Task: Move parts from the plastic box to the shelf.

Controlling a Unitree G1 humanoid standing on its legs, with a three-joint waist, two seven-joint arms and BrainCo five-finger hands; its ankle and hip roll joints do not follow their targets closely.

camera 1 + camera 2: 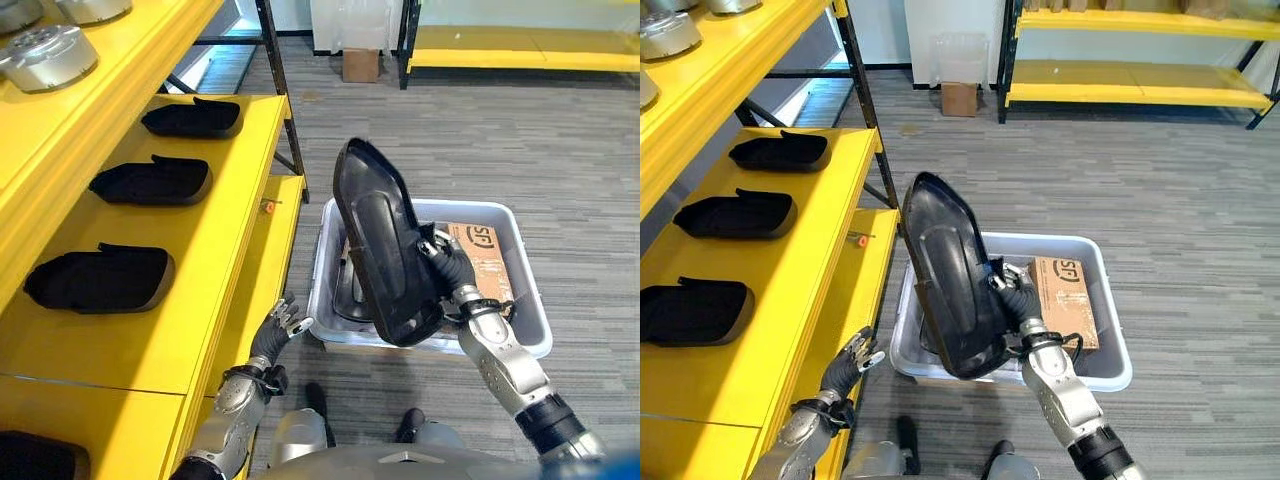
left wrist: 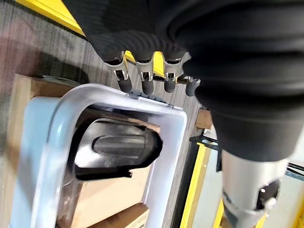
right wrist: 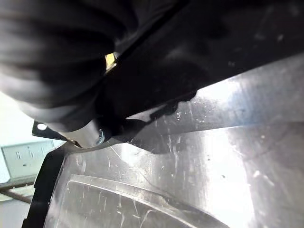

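Observation:
My right hand (image 1: 447, 272) is shut on a large black plastic part (image 1: 385, 240) and holds it upright above the grey plastic box (image 1: 528, 300) on the floor. In the right wrist view the black part (image 3: 190, 161) sits right against the hand. Another black part (image 2: 114, 147) lies inside the box (image 2: 52, 142). My left hand (image 1: 278, 332) hangs open beside the box's left rim, next to the yellow shelf (image 1: 230, 230), holding nothing. Four black parts (image 1: 100, 278) (image 1: 152, 182) (image 1: 194, 118) lie in a row on the shelf.
A cardboard carton (image 1: 488, 262) lies in the box's right half. Silver metal discs (image 1: 48, 55) rest on the upper shelf level. A small cardboard box (image 1: 360, 64) stands on the floor far back, beside another yellow rack (image 1: 520, 50). Grey carpet lies right of the box.

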